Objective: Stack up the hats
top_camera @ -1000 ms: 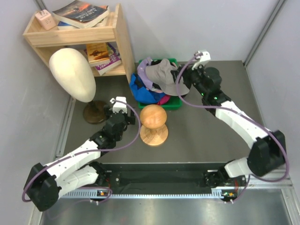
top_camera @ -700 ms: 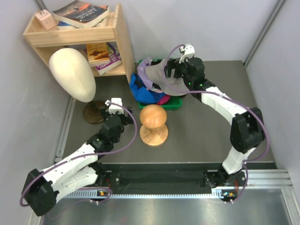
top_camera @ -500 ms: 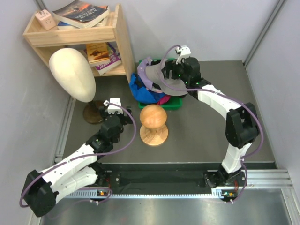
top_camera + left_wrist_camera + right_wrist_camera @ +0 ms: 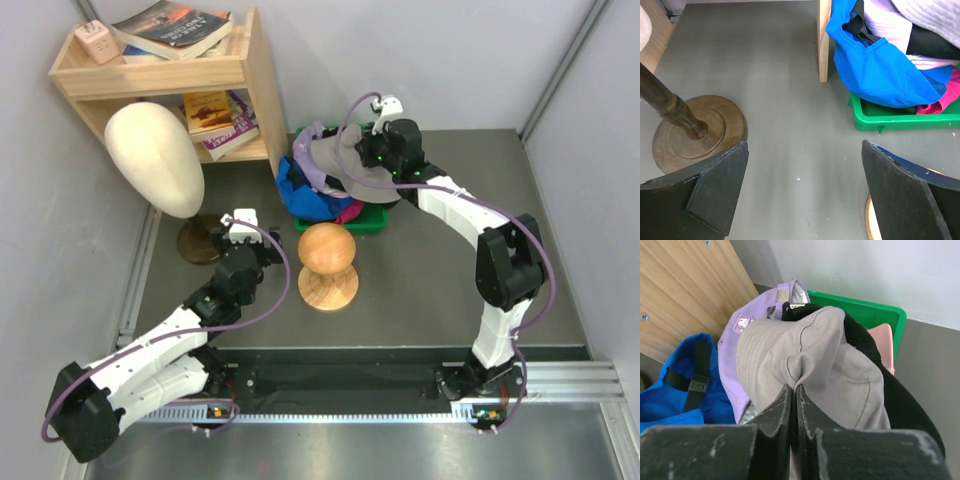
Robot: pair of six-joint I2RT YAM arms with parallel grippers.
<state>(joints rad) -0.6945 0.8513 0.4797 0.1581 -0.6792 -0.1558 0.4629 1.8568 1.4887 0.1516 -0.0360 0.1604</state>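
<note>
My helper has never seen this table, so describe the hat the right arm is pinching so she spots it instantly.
Find the wooden bookshelf at the table's far left; beside it sits a green plastic bin heaped with fabric caps. The topmost cap is it: grey-taupe, pinched between the right arm's fingers, unlike the lavender cap and bright blue cap beneath.

The top external view looks steeply down from above the near edge over the whole tabletop [image 4: 450, 270]. The left wrist view looks down on the bare table between the dark wooden stand and the green bin [image 4: 900, 117]. The right wrist view looks down from close on the grey hat [image 4: 830, 370] atop that same bin.
</note>
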